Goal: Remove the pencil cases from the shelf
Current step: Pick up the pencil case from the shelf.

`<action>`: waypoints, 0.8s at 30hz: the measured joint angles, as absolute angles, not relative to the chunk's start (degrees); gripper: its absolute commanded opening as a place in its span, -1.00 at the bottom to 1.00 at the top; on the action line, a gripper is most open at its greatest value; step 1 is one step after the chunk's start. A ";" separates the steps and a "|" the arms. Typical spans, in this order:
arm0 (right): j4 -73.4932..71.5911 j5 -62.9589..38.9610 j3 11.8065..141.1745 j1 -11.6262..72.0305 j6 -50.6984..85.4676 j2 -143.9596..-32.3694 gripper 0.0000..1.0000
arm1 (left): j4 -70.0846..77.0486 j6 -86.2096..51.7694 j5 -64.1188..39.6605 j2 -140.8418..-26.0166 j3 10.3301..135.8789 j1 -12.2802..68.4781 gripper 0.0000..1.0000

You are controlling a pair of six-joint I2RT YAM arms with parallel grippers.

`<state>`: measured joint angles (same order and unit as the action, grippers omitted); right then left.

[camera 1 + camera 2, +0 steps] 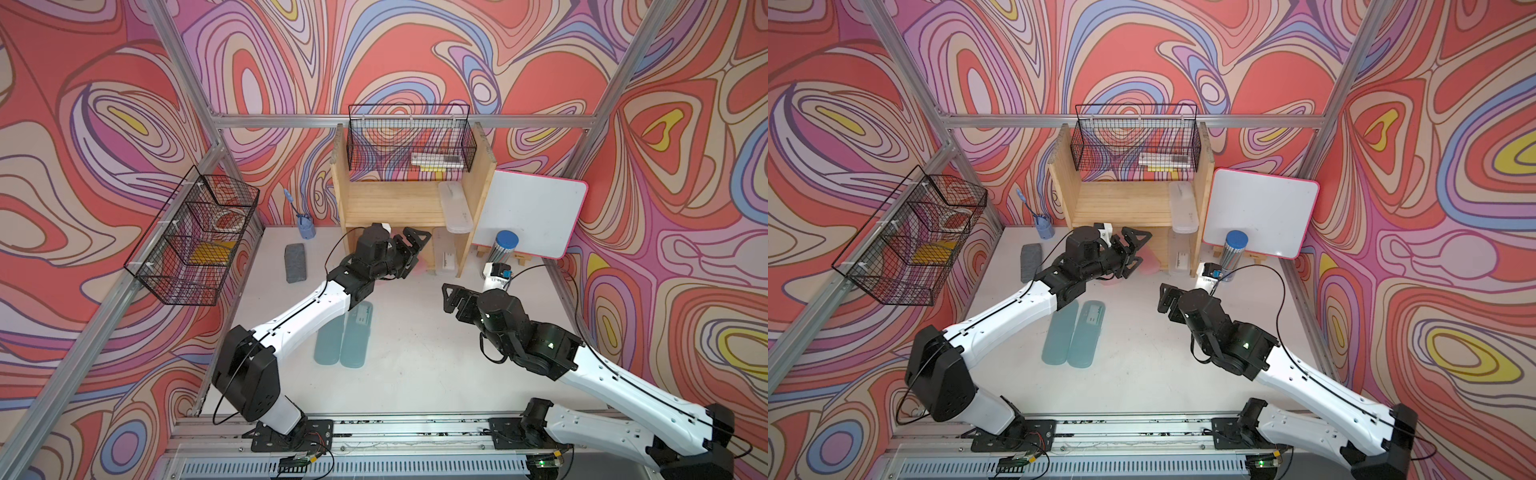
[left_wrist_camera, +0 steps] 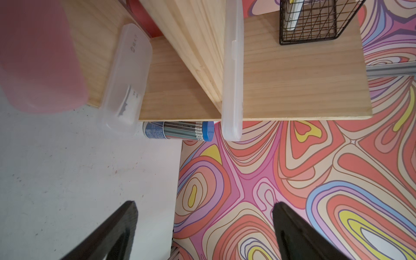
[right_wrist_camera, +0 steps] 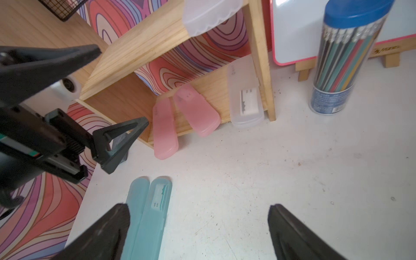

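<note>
Teal plastic marked how far you had got. In both top views two teal cases [image 1: 355,345] lay side by side on the table [image 1: 415,374], off the pine shelf [image 1: 390,203]. Your left gripper [image 1: 417,251] hung in front of the shelf, about level with the upper board, while your right gripper [image 1: 449,297] hovered over bare table, apart from the shelf. One frosted clear case [image 1: 455,208] lay on the upper tier against the right panel with its end overhanging. A second clear case [image 1: 446,259] sat below it.

From the left wrist you saw that arm's fingers spread wide with nothing between them. A pink blur sat close to the lens, probably a pink case, though it was too soft to be sure.

From the right wrist both pink cases [image 3: 164,128] showed plainly. They were translucent and round-ended, lying on the bottom board with their front ends poking out toward the table. That gripper's jaws also stood wide and empty.

I judged the step in hand to be the reach for the clear case on the upper tier. The next move called for you to bring the left jaws onto the overhanging end of that case, close on it, and draw it out toward the teal pair.
</note>
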<state>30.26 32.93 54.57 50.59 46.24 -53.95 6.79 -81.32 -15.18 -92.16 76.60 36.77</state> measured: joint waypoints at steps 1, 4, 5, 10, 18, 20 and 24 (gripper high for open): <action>30.41 33.71 54.37 50.59 46.04 -53.17 0.96 | 7.27 -81.56 -15.05 -93.86 78.13 37.15 0.80; 31.03 35.59 53.54 50.59 45.67 -50.96 0.95 | 8.47 -81.97 -14.87 -98.17 82.24 37.93 0.73; 31.24 36.18 53.25 50.59 45.65 -50.33 0.95 | 8.78 -82.08 -14.81 -99.13 83.18 38.02 0.71; 32.40 38.70 52.56 50.59 45.47 -47.99 0.93 | 10.22 -82.15 -14.35 -104.09 87.85 38.37 0.60; 34.17 40.86 52.40 50.59 45.43 -46.59 0.92 | 12.01 -82.11 -13.69 -109.67 93.14 38.72 0.39; 34.39 41.23 52.40 50.59 45.43 -46.44 0.91 | 12.47 -82.13 -13.69 -110.96 94.43 38.89 0.34; 34.83 42.00 52.38 50.59 45.41 -45.89 0.91 | 12.93 -82.13 -13.69 -113.38 96.88 39.05 0.23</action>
